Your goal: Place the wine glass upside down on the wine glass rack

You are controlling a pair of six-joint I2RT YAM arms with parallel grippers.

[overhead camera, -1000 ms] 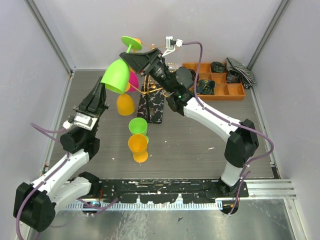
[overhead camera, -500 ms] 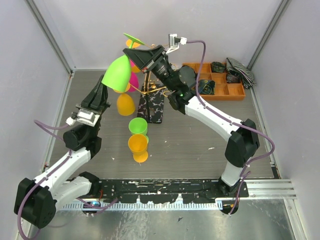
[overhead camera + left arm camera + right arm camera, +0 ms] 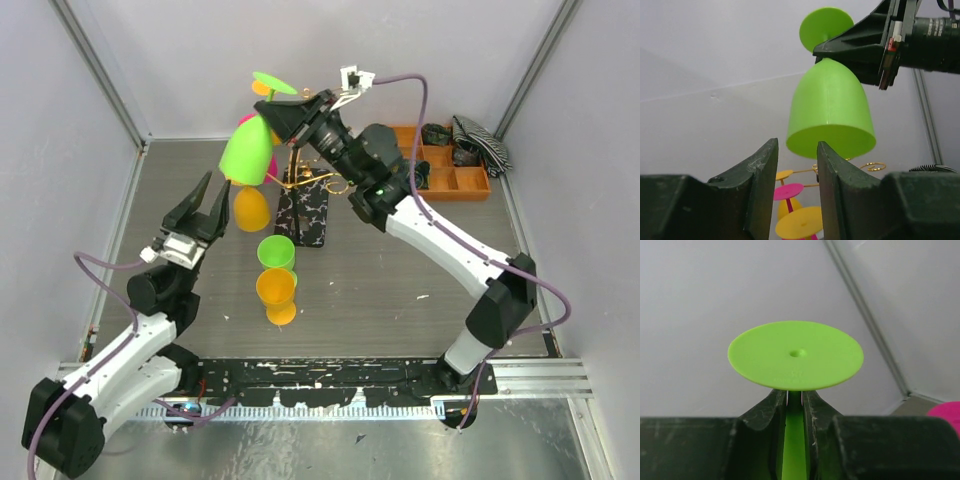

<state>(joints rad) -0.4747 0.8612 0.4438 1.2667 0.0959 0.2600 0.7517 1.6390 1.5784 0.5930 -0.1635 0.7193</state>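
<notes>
Green wine glass (image 3: pixel 247 152): inverted, foot uppermost, stem pinched between fingers of right gripper (image 3: pixel 268 112), bowl hanging below them. Left gripper (image 3: pixel 212 195): jaws apart, holding nothing, directly beneath bowl rim, not touching. Wine glass rack (image 3: pixel 305 215): below right gripper, just beside bowl, pink glass (image 3: pixel 270 162) hung on it.

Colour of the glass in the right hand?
The wine glass is lime green; shows best in the left wrist view.
</notes>
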